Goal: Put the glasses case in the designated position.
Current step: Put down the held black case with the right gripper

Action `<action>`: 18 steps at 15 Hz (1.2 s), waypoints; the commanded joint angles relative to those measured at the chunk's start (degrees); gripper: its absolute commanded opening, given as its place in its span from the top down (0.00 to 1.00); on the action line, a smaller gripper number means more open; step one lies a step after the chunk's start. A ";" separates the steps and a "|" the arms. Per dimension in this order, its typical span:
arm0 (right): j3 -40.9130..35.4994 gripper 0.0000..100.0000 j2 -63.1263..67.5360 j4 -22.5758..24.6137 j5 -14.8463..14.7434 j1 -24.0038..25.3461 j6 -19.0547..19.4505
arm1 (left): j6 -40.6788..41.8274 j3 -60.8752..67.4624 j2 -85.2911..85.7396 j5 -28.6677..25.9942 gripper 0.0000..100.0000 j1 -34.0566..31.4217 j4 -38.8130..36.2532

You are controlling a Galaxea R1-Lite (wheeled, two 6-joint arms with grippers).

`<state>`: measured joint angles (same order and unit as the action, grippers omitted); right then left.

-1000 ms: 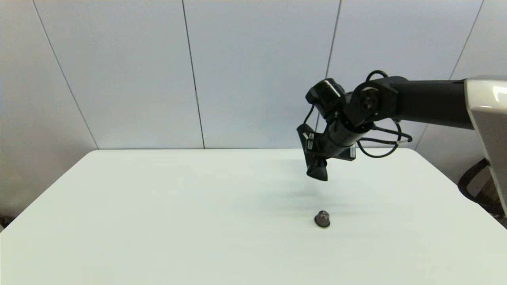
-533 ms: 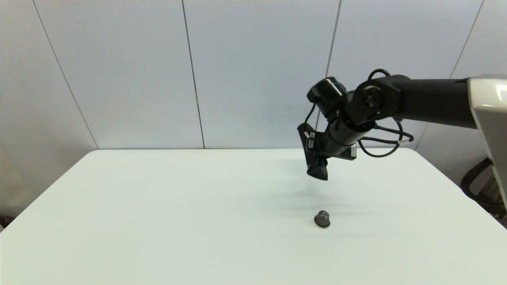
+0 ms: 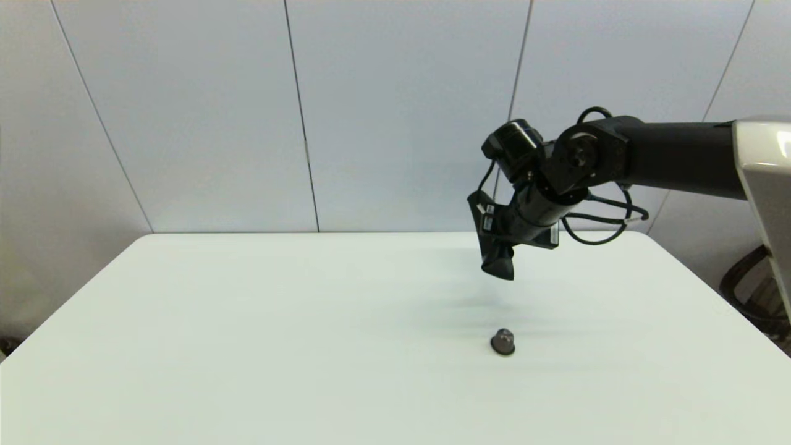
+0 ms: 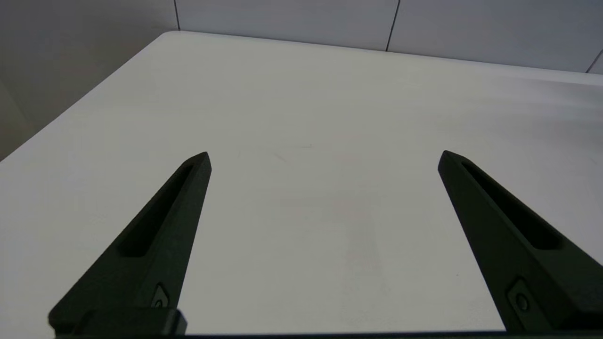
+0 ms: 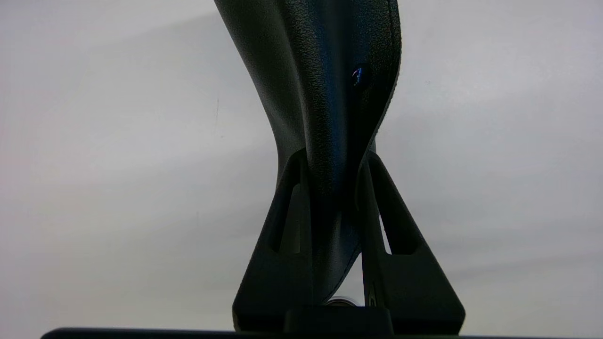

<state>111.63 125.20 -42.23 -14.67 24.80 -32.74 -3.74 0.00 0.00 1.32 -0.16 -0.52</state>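
Above the far right part of the white counter [image 3: 247,321], in the head view, the right claw [image 3: 497,262] hangs well clear of the surface with a dark shape at its tip, and a small grey knob [image 3: 503,342] sits on the counter nearer the robot, roughly below it. From here the dark shape can hardly be told from the claw itself. The right wrist view settles it: the right claw [image 5: 335,162] is pinching the case [image 5: 325,80], its two fingers [image 5: 287,226] pressed against the narrowed leather, a tiny snap dot showing on the flap. No marked spot is visible in any view, so I judge the step to be carrying the case down to its place; doing it well means lowering slowly, keeping the pinch firm until the case touches, and laying it flat without knocking the knob. The left wrist view shows the left claw [image 4: 325,157] spread wide over bare counter, holding nothing.
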 commanded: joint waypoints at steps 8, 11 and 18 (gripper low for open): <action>-0.18 0.00 0.93 -0.22 0.08 -0.80 -0.22 | -0.04 0.00 -0.09 0.00 0.00 -0.02 -0.18; -0.18 0.00 1.28 -0.22 -0.01 -0.80 -0.13 | -0.04 0.00 -0.09 0.00 0.00 -0.02 -0.18; -0.18 0.00 1.01 -0.14 -0.36 -0.80 0.40 | -0.04 0.00 -0.09 0.00 0.00 -0.02 -0.18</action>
<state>111.43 126.29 -42.19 -14.96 23.95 -32.31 -3.74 0.00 0.00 1.29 -0.16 -0.60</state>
